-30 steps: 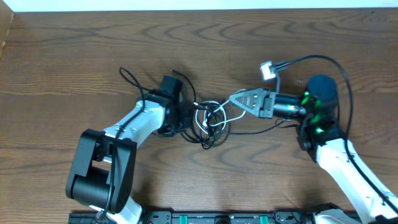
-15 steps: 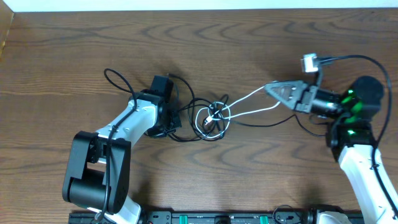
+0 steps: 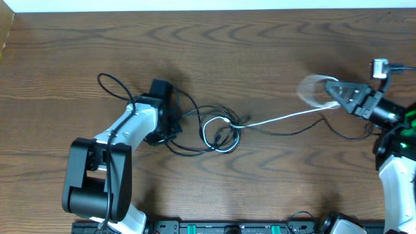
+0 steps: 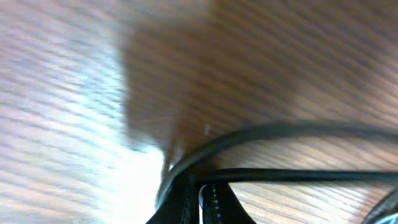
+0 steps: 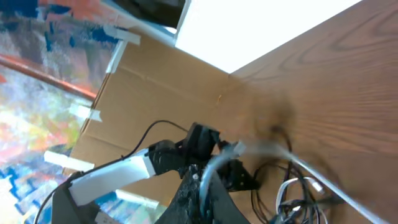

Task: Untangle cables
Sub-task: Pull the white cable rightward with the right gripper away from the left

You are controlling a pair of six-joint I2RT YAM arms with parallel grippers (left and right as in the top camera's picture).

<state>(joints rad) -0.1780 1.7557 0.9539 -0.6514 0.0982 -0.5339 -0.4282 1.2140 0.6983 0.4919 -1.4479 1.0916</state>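
Note:
A loose knot of thin black cables (image 3: 220,133) lies mid-table, with a white cable (image 3: 286,117) running taut from it to the right. My right gripper (image 3: 334,96) is shut on that white cable (image 5: 323,182), whose free end blurs into a loop (image 3: 314,88) beside the fingers (image 5: 214,198). My left gripper (image 3: 168,132) sits low on the wood left of the knot. Its fingers (image 4: 189,202) are shut on a black cable (image 4: 292,176), and another black strand (image 4: 280,129) curves just past the tips. The knot (image 5: 297,196) also shows in the right wrist view.
The left arm's own thicker cord (image 3: 114,84) loops behind its wrist. A cardboard panel (image 5: 155,93) stands beyond the table's left edge, and a black rail (image 3: 227,227) runs along the front edge. The right arm (image 3: 396,169) stands at the far right.
My right gripper has swung far right with the white cable, stretching it straight out of the knot. My left gripper has drawn left with its black cable, and the knot has loosened.

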